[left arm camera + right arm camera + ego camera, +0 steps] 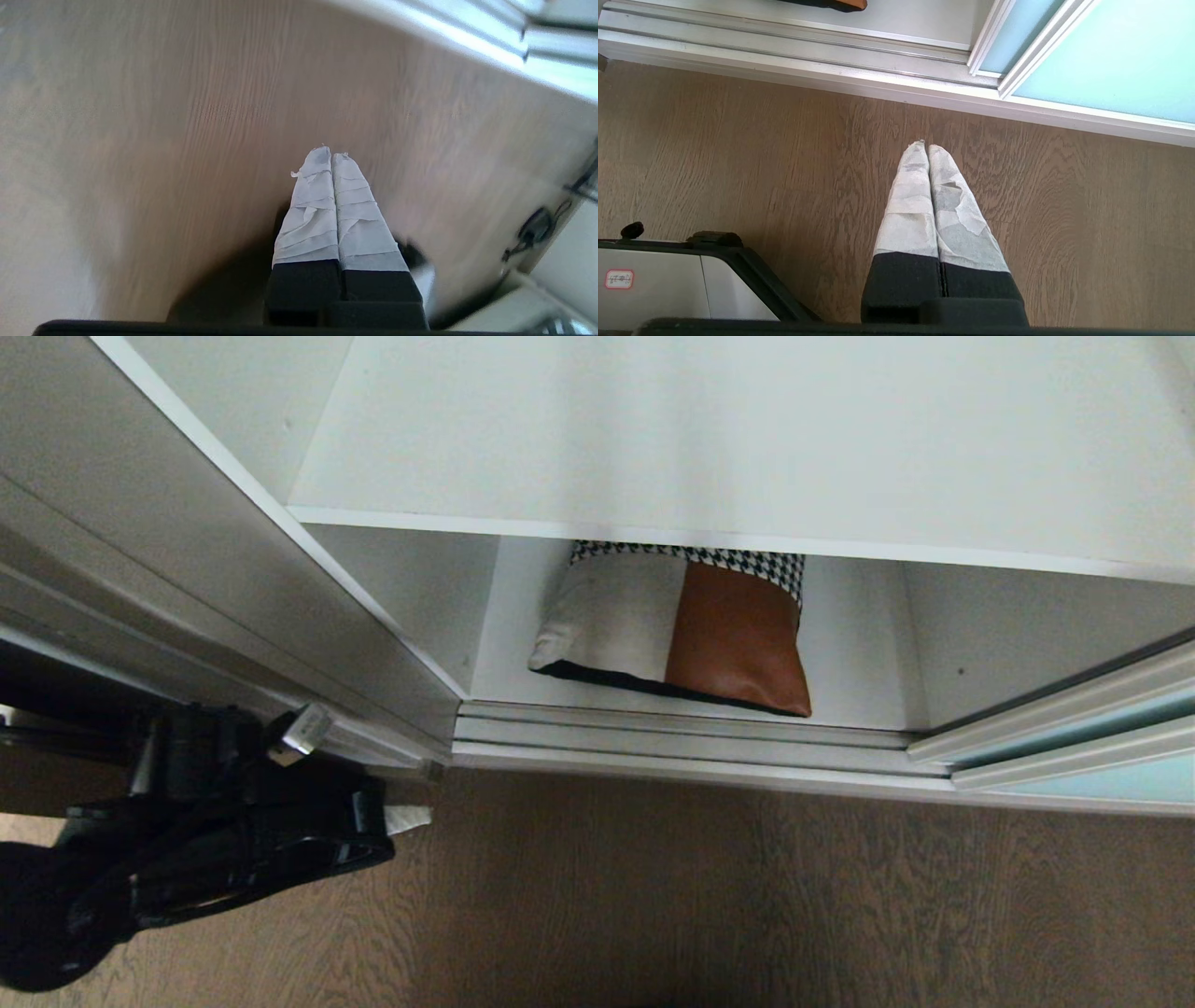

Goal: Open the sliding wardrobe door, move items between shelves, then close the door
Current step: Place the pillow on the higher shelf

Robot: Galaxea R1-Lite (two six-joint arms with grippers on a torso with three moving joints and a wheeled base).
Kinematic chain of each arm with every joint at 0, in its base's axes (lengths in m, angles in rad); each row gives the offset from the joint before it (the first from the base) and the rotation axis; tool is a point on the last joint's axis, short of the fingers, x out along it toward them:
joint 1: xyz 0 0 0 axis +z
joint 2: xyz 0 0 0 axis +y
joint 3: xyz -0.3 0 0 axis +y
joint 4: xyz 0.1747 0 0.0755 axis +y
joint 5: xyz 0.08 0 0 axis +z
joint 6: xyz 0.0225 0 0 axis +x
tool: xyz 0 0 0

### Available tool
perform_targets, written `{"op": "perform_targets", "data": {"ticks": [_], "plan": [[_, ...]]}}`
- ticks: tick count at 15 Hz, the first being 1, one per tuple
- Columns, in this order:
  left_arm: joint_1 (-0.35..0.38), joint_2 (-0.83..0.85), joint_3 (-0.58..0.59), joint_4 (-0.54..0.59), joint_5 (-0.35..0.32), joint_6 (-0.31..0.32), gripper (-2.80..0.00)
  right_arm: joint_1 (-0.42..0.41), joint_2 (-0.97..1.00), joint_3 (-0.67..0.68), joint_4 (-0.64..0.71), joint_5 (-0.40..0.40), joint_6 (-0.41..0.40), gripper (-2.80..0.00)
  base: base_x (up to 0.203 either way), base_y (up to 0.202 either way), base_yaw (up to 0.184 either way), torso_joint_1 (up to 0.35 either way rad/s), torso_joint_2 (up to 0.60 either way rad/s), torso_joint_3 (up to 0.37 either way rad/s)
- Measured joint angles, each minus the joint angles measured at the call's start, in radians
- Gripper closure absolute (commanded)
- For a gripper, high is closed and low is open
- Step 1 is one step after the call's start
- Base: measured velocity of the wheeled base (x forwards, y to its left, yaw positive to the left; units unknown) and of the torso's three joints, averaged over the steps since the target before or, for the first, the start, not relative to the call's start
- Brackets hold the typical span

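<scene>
The patchwork cushion (672, 630) lies on the lower white shelf (850, 653), its back half hidden under the upper shelf (747, 439). The sliding wardrobe door (1111, 782) is pushed to the right, leaving the opening bare; its frosted pale glass (1111, 60) also shows in the right wrist view, as does a corner of the cushion (840, 3). My left gripper (411, 818) hangs low at the left, in front of the wardrobe's side panel and apart from the cushion. It is shut and empty over the floor (332, 156). My right gripper (927, 148) is shut and empty above the floor, short of the door track.
The grey-brown wood-grain floor (709, 896) runs in front of the wardrobe. A silver door track (681, 733) lines the threshold. The wardrobe's side panel (187, 569) rises at the left. My own base (668, 280) sits beside the right gripper. Dark cables (537, 228) lie near the left gripper.
</scene>
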Motion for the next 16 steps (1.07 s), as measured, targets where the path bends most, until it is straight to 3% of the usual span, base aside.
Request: {"op": "perform_targets", "data": {"ticks": [3,6,8,10,16], "plan": [[-0.026,0.204,-0.121,-0.132,0.042,-0.039,0.00,0.000,0.000,0.000,0.000,0.000,0.000,0.00,0.000,0.000,0.000,0.000,0.00,0.000],[-0.069,0.334,-0.267,-0.155,0.134,-0.082,0.00,0.000,0.000,0.000,0.000,0.000,0.000,0.00,0.000,0.000,0.000,0.000,0.00,0.000],[-0.082,0.392,-0.320,-0.167,0.146,-0.082,0.00,0.000,0.000,0.000,0.000,0.000,0.000,0.00,0.000,0.000,0.000,0.000,0.00,0.000],[-0.085,0.459,-0.456,-0.220,0.149,-0.066,0.00,0.000,0.000,0.000,0.000,0.000,0.001,0.00,0.000,0.000,0.000,0.000,0.00,0.000],[-0.108,0.565,-0.583,-0.195,0.169,-0.083,0.00,-0.001,0.000,0.000,0.001,0.000,-0.001,0.00,0.000,0.000,0.000,0.000,0.00,0.000]]}}
